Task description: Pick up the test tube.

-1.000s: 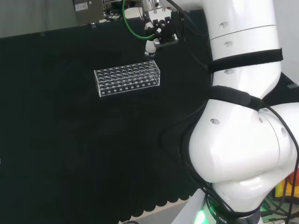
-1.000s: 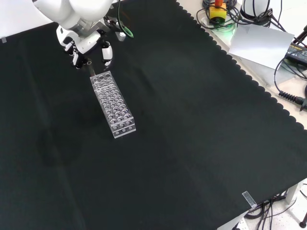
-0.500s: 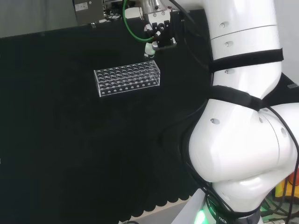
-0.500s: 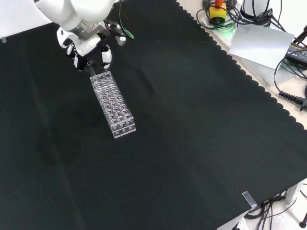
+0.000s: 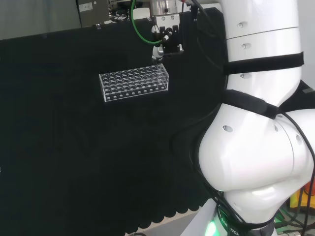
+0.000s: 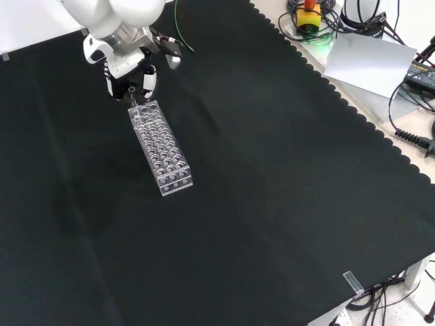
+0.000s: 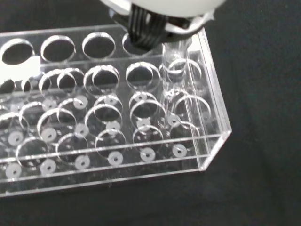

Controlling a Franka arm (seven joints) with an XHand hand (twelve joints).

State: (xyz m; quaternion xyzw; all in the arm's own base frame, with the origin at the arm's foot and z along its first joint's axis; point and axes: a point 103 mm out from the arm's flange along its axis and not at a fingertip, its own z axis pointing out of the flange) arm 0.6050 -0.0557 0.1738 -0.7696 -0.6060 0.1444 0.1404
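Note:
A clear test tube rack (image 5: 134, 82) lies on the black cloth, seen in the front view as a long block (image 6: 161, 146). The hand (image 5: 166, 37) hovers over the rack's right end in the head view, which is the far end (image 6: 129, 64) in the front view. In the wrist view a clear test tube (image 7: 175, 89) stands upright in a corner hole of the rack (image 7: 108, 117). Its top runs up between the hand's black and white fingers (image 7: 146, 28), which are curled in on it. The tube's lower end still sits inside the rack.
The arm's white links (image 5: 256, 123) stand at the right of the head view. Beyond the cloth's scalloped edge lie cables, a white sheet (image 6: 370, 61) and a red button (image 6: 309, 13). Bare black cloth (image 6: 272, 204) surrounds the rack.
The hand has shifted slightly above the rack's end and turned a little. The arm's upper link has swung more upright. The rack has not moved.

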